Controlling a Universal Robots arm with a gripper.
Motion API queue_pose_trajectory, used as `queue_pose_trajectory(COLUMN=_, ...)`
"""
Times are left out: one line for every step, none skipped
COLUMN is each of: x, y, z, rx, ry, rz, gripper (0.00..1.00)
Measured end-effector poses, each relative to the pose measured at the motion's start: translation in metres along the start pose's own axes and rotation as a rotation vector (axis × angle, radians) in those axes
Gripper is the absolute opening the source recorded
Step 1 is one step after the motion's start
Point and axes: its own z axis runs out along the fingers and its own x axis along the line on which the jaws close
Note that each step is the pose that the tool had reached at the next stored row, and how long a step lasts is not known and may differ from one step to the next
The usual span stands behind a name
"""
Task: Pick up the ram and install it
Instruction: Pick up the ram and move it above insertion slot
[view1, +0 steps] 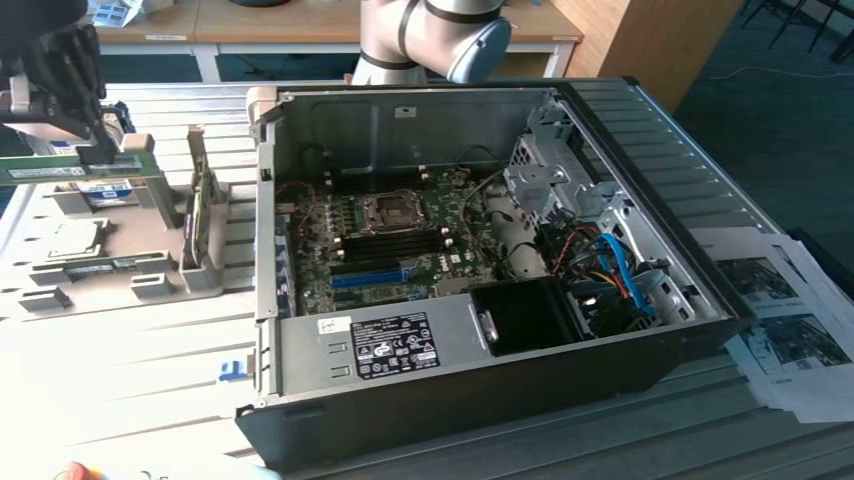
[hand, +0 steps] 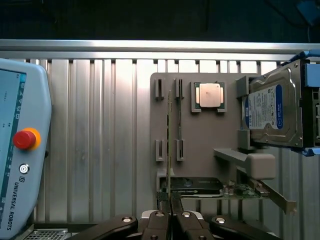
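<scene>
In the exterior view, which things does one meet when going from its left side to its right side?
End effector shut on the ram → upright card standing in the grey holder → open computer case → printed sheets.

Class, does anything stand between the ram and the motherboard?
Yes. The tool grips the ram over the tray; the open case's side wall rises between it and the motherboard. Above that wall, nothing visible blocks.
</scene>
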Motion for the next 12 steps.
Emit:
queue_pose_trajectory(x=0.0, y=-0.0019, z=0.0, rx=0.0001, ry=0.0, rz=0.0, gripper=0.12)
queue_pose_trajectory(x=0.0, y=-0.0037, z=-0.0001, rx=0.0001, ry=0.0, rz=0.0, gripper=0.12)
queue_pose_trajectory(x=0.0, y=-0.0056, z=-0.0002, rx=0.0, ry=0.0, rz=0.0, gripper=0.12)
queue_pose_trajectory(x=0.0, y=-0.0075, z=-0.0003, rx=0.0, ry=0.0001, rz=0.0, gripper=0.12)
queue_pose_trajectory(x=0.0, y=-0.0094, z=-0.0003, rx=0.0, ry=0.0001, rz=0.0, gripper=0.12)
queue_pose_trajectory(x=0.0, y=-0.0115, z=-0.0004, rx=-0.0001, ry=0.0001, rz=0.0, gripper=0.12)
queue_pose_trajectory(x=0.0, y=-0.0136, z=-0.0005, rx=-0.0001, ry=0.0001, rz=0.0, gripper=0.12)
queue_pose_trajectory(x=0.0, y=-0.0158, z=-0.0005, rx=0.0, ry=0.0, rz=0.0, gripper=0.12)
queue_pose_trajectory(x=0.0, y=-0.0179, z=-0.0006, rx=0.0001, ry=0.0, rz=0.0, gripper=0.12)
queue_pose_trajectory(x=-0.001, y=-0.0201, z=-0.0007, rx=0.0, ry=0.0, rz=0.0, gripper=0.12)
queue_pose_trajectory(x=-0.001, y=-0.0223, z=-0.0007, rx=0.0001, ry=-0.0001, rz=0.0, gripper=0.12)
queue_pose_trajectory(x=-0.001, y=-0.0245, z=-0.0008, rx=0.0001, ry=0.0, rz=0.0, gripper=0.12)
